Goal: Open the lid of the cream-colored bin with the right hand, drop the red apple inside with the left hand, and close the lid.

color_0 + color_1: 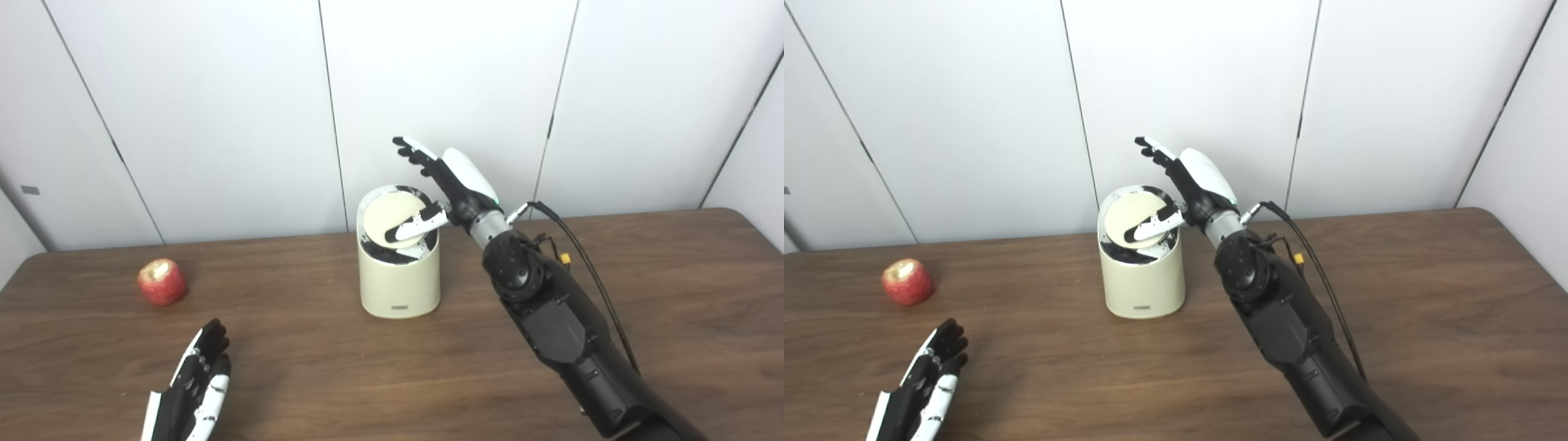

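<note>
The cream-colored bin [399, 278] stands mid-table near the wall. Its round lid [391, 219] is shut, with a shiny rim showing around it. My right hand [450, 184] hovers at the bin's right rim, open, thumb pressing down on the lid while the other fingers point up and left. A red apple [162, 282] with a pale bitten patch on top sits on the table at the left. Near the front edge my left hand [193, 383] hovers open, fingers stretched toward the apple but well short of it.
The brown wooden table [643, 318] spreads wide to the right, with a rounded far-right corner. White wall panels stand close behind the bin. A black cable [588, 257] loops off my right forearm.
</note>
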Controlling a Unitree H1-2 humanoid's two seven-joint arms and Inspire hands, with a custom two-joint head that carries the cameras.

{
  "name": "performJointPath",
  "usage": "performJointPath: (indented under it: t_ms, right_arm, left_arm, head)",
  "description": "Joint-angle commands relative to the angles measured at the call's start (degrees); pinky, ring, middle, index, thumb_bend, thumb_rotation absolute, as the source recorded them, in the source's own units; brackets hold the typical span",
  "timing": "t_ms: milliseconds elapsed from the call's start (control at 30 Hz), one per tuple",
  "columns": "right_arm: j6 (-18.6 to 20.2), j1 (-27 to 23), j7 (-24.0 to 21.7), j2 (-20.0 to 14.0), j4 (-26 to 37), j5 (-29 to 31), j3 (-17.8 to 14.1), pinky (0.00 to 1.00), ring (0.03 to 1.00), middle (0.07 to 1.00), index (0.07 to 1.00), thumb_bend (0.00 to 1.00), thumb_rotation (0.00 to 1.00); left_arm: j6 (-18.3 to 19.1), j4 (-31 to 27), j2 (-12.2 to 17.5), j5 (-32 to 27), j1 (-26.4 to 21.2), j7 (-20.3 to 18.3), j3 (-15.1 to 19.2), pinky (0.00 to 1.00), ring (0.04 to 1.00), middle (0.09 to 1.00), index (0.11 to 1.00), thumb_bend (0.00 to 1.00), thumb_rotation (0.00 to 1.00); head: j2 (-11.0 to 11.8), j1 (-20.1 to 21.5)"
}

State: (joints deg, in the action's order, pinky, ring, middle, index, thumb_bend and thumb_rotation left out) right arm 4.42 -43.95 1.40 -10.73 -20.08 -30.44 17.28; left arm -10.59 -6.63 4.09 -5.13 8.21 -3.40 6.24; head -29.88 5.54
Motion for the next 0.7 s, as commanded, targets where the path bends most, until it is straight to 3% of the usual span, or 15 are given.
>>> performJointPath:
  t_ms: [0,300,467,667]
  right_arm:
    - [-0.8,-2.9,0.0,-1.4,0.3,-4.4,2.0,0.84,0.889,0.900,0.918,0.96,0.04]
    - [-0.3,-2.6,-1.1,-2.5,2.2,-7.6,4.2,0.88,0.929,0.916,0.928,0.98,0.04]
    - [-0.2,-1.8,-0.6,-1.5,3.5,-5.1,1.7,0.87,0.909,0.905,0.924,0.93,0.15]
    - [-0.3,-0.1,-0.5,-0.9,6.4,-1.8,-2.2,0.79,0.858,0.874,0.898,0.92,0.23]
  left_arm:
    - [-0.6,3.3,-1.3,-0.6,2.2,0.0,-0.9,0.92,0.925,0.931,0.941,0.37,0.55]
    - [0.4,2.5,-1.8,-1.0,2.5,0.5,-0.6,0.91,0.917,0.924,0.936,0.38,0.54]
    - [0.5,2.0,-1.8,-1.4,2.9,0.1,-0.6,0.91,0.922,0.929,0.941,0.35,0.53]
    - [0.1,2.1,-1.6,-2.3,2.8,-0.5,-0.6,0.93,0.925,0.929,0.936,0.36,0.53]
  head:
    - [-0.1,-0.1]
    - [-0.3,-0.2]
    - [-0.6,-0.4]
    - [-0.7,-0.3]
